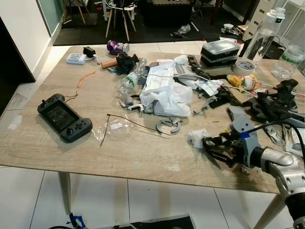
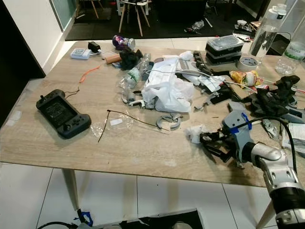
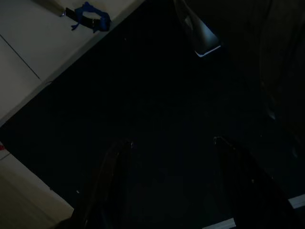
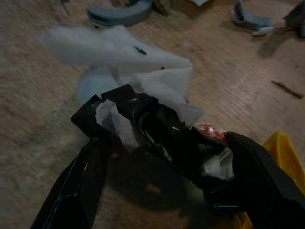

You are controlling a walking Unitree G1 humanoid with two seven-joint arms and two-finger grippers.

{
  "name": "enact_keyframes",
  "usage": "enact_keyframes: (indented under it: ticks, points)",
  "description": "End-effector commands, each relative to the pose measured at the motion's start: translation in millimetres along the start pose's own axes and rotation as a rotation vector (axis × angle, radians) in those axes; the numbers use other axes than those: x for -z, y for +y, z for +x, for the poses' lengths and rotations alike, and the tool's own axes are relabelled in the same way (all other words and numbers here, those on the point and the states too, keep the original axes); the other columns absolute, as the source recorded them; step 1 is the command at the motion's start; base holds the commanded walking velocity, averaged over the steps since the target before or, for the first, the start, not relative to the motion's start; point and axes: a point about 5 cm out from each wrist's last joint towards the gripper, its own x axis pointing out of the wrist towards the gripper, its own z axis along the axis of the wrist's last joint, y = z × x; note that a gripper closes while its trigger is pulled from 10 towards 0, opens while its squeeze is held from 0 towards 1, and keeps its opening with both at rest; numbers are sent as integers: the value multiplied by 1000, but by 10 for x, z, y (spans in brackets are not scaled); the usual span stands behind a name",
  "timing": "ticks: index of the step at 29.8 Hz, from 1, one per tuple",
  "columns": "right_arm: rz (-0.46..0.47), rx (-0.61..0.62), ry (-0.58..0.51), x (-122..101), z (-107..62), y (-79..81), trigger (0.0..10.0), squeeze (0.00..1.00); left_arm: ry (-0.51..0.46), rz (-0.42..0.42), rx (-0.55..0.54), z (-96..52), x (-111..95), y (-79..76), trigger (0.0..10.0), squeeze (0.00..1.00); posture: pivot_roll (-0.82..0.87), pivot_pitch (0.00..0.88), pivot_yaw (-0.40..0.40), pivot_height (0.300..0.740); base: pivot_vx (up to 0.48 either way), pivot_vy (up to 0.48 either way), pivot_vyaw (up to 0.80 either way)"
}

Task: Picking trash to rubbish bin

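Nearest to me, my right gripper (image 1: pixel 217 149) hangs low over the near right edge of the wooden table (image 1: pixel 143 157), its fingers (image 4: pixel 81 186) closed about a crumpled black wrapper (image 4: pixel 157 129) with white tissue (image 4: pixel 124 57) caught in it. My wrist camera shows the wrapper pinched between both fingers, the tissue trailing onto the tabletop, a red scrap at the wrapper's edge and something yellow beside one finger. From my head I see only a white wad (image 1: pixel 196 137) just ahead of the fingertips, touching the wood.

My left arm hangs idle below the table; its wrist view is very dark, with pale floor tiles and a blue clip (image 3: pixel 90 18) at one corner, and I cannot tell how those fingers stand.

Around the wad lie a grey curved piece (image 1: pixel 169 127), a white plastic bag (image 1: pixel 164 93) heaped mid-table, a crushed clear bottle (image 1: pixel 131 78), a thin black wire (image 1: pixel 133 123) and a black handheld console (image 1: pixel 64 117) well off to my left. Dark clutter (image 1: pixel 274 102) crowds the table's right side.
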Motion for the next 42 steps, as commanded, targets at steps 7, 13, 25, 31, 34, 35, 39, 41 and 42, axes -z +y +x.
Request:
enact_keyframes:
  ticks: [7, 13, 25, 31, 34, 35, 39, 41, 42]
  points:
    - [122, -132, 78, 240, 46, 242, 10000, 0, 20, 4, 2, -11, 61, 13, 10000, 0, -42, 105, 7, 740, 0, 0, 0]
    - [164, -159, 115, 317, 60, 294, 0, 0, 17, 1, 0, -12, 56, 19, 10000, 0, -41, 105, 7, 740, 0, 0, 0]
    - [152, -151, 147, 312, 77, 289, 0, 0, 15, -2, -2, -9, 44, 21, 10000, 0, -40, 99, 6, 740, 0, 0, 0]
    - [178, -123, 19, 150, 115, 242, 0, 0, 14, 3, -4, -9, 39, 27, 10000, 0, -42, 98, 5, 740, 0, 0, 0]
    - [202, -61, -110, -13, 106, 138, 0, 0, 15, 8, -5, -10, 40, 29, 10000, 0, -41, 93, 9, 740, 0, 0, 0]
    - [205, -52, -136, -49, 100, 120, 0, 0, 15, 8, -5, -10, 40, 29, 10000, 0, -41, 93, 9, 740, 0, 0, 0]
    - [244, -22, -318, -271, 40, 25, 0, 0, 15, 11, -6, -10, 40, 31, 10000, 0, -41, 93, 9, 740, 0, 0, 0]
    - [280, -20, -430, -400, -1, -13, 0, 0, 15, 12, -7, -10, 40, 31, 10000, 0, -41, 93, 9, 740, 0, 0, 0]
    - [280, -20, -430, -400, -1, -13, 0, 0, 15, 12, -7, -10, 40, 31, 10000, 0, -41, 93, 9, 740, 0, 0, 0]
